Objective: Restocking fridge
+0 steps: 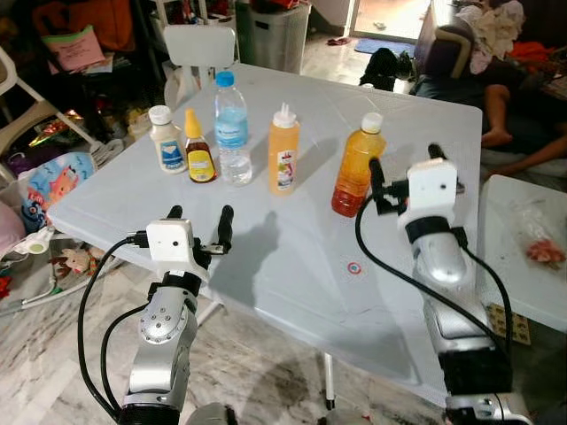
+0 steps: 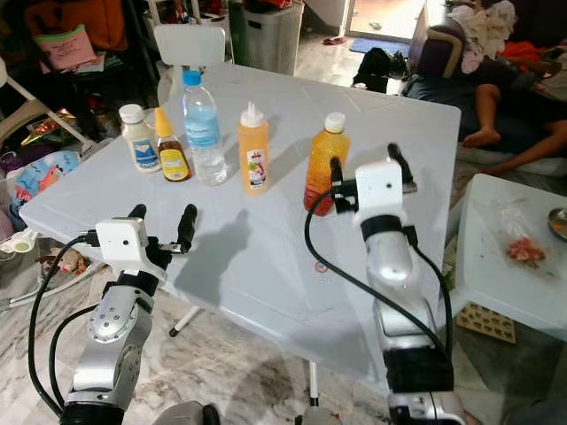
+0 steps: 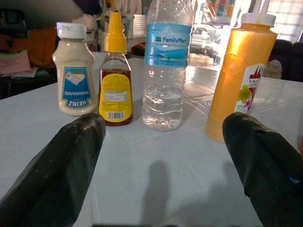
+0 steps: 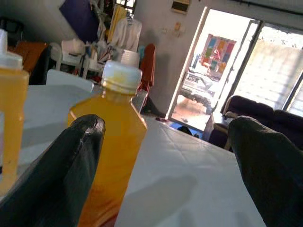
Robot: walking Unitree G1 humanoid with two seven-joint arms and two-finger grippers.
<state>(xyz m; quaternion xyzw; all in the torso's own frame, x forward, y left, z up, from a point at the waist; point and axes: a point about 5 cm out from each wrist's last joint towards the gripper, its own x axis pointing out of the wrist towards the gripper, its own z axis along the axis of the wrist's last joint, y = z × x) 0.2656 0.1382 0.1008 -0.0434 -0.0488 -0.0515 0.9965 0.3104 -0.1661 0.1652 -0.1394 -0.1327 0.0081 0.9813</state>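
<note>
Right gripper (image 1: 404, 173) raised over the white plastic table (image 1: 292, 257), fingers spread apart, nothing between them; it sits just beside the orange juice bottle with the white cap (image 1: 358, 166), on that bottle's right, not touching. In the right wrist view the same bottle stands close behind one black finger (image 4: 57, 179), off to one side of the gap. Left gripper (image 1: 200, 223) held low at the near table edge, fingers likewise apart and empty, pointing toward the row of bottles. Row stands upright mid-table, well apart from the left gripper: white Heinz mayonnaise bottle (image 3: 74, 69) at the robot's far left, then small brown sauce bottle with yellow pointed cap (image 3: 115, 78) just beside it, clear water bottle with blue label and blue cap (image 1: 231, 129), yellow-orange squeeze bottle with white nozzle (image 1: 283, 149), then the juice bottle rightmost. A small round red-and-blue sticker or cap (image 1: 354, 267) lies on the table near the right arm. White chair (image 1: 200, 44) behind the table. A person's bare legs (image 1: 514, 124) at far right.
</note>
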